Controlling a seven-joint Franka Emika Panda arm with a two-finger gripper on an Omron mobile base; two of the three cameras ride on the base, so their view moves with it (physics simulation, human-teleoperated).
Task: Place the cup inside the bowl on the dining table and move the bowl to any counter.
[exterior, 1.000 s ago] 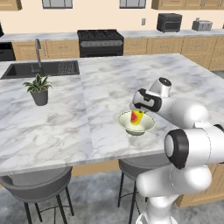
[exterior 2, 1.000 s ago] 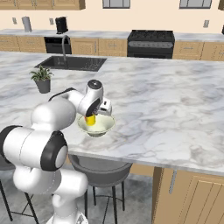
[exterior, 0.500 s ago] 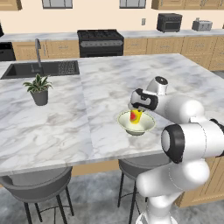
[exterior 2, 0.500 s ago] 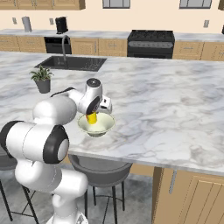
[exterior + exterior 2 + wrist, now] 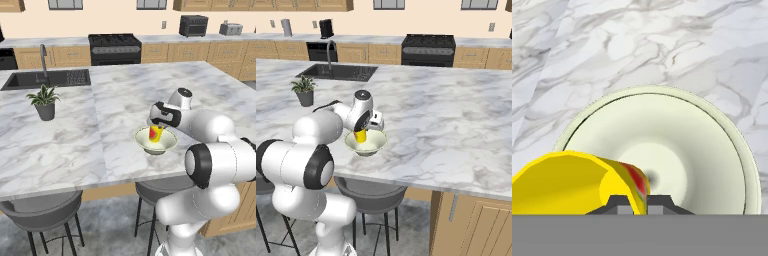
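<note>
My fingers (image 5: 640, 202) pinch the wall of the small yellow, red-patched cup (image 5: 155, 133), holding it over the wide cream-green bowl (image 5: 156, 144) near the marble surface's (image 5: 90, 135) front edge.

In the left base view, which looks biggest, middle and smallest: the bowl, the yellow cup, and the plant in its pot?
1. The bowl.
2. The plant in its pot, though it stands farther from the camera, so that's unsure.
3. The yellow cup.

Dining table (image 5: 115, 100): bowl (image 5: 155, 142), potted plant (image 5: 44, 102) on top.
</note>
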